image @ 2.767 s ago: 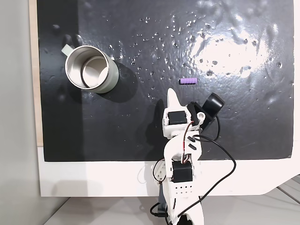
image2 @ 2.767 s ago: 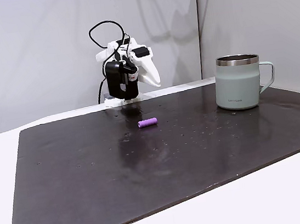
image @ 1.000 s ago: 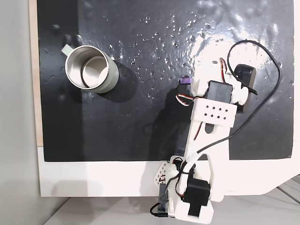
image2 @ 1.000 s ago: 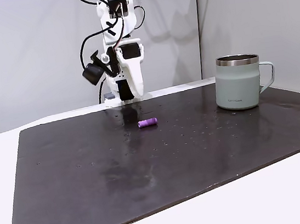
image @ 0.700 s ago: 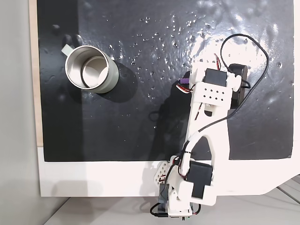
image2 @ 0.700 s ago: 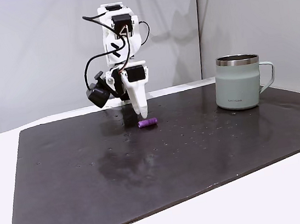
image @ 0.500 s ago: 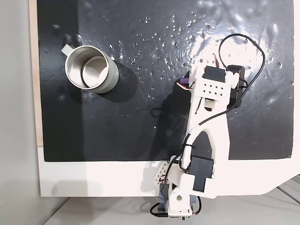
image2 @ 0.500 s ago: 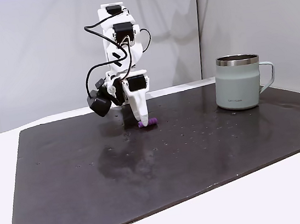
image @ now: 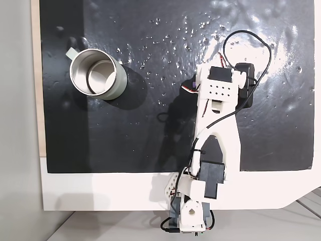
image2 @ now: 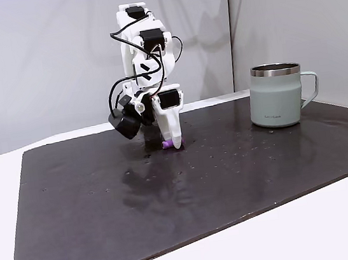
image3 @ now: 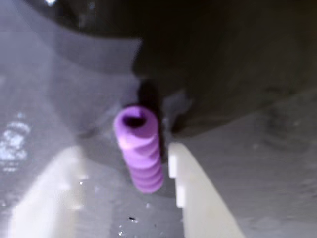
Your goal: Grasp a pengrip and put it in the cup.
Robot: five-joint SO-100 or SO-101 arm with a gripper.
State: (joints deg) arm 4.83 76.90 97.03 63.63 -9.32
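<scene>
Since 2.8 s ago the arm has swung out and dropped the tool (image3: pixel 124 183) onto the tabletop (image2: pixel 262 169), fingers apart around the small purple ribbed pengrip (image3: pixel 139 151). Pengrip lies off-centre, almost touching the 3 o'clock finger (image3: pixel 190 193) in the wrist view. Closing may roll it away or pinch only its end, so it could slip en route to the steel cup (image: pixel 97 74) at 9 o'clock in the top-down fixed view.

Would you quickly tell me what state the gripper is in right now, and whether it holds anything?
Gripper: open, down at the mat, fingers either side of the purple pengrip, not yet clamped on it.
</scene>
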